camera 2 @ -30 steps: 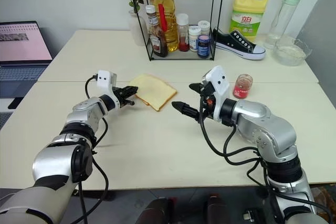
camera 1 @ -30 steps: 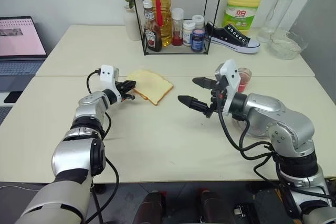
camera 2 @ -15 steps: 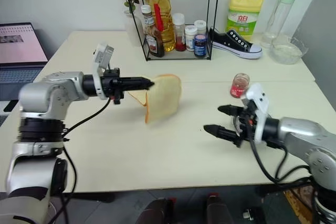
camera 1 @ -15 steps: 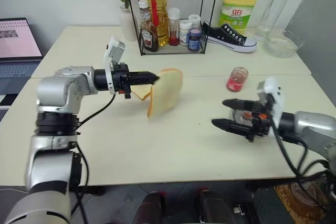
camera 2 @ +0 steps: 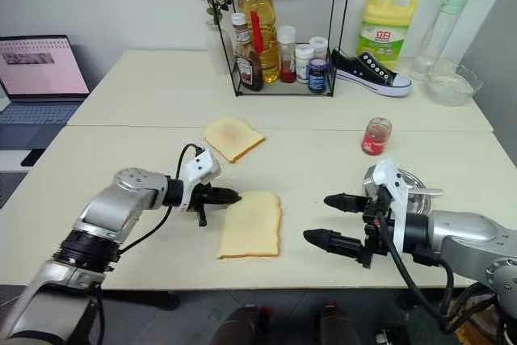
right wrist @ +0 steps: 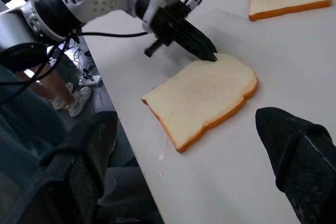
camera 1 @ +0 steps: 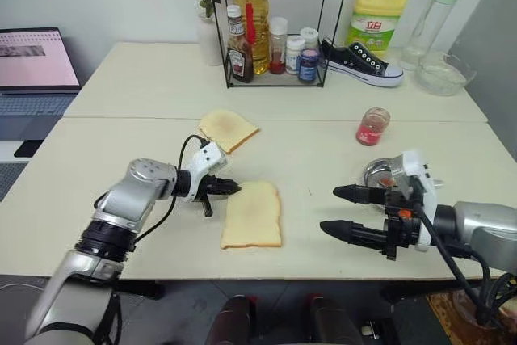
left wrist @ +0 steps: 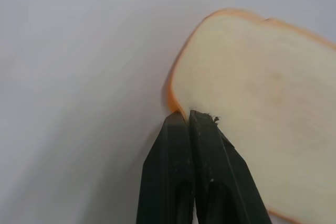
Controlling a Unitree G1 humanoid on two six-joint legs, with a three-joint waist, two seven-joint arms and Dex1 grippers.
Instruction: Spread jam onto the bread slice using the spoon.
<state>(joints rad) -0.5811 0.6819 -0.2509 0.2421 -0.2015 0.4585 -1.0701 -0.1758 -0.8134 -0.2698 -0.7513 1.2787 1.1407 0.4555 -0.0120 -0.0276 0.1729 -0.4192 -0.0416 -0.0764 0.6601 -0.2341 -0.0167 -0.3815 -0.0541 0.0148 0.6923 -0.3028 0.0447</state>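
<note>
Half a second ago the pale, squarish white bread slice (camera 1: 252, 214) with its thin tan crust hung in the air from the left gripper (camera 1: 232, 188); now it lies flat near the front edge of the cream table (camera 1: 121, 143), its face bare, while a second slice (camera 1: 228, 128) stays farther back. The black fingers are pressed together on the slice's far-left corner, and the right gripper (camera 1: 340, 210) hovers to the right, spread wide and empty. With the small clear glass jar of red jam (camera 1: 372, 127) far right and a thin silver spoon handle (camera 2: 426, 192) seemingly poking from the round steel dish (camera 2: 409, 180), I judge spreading hasn't begun.
</note>
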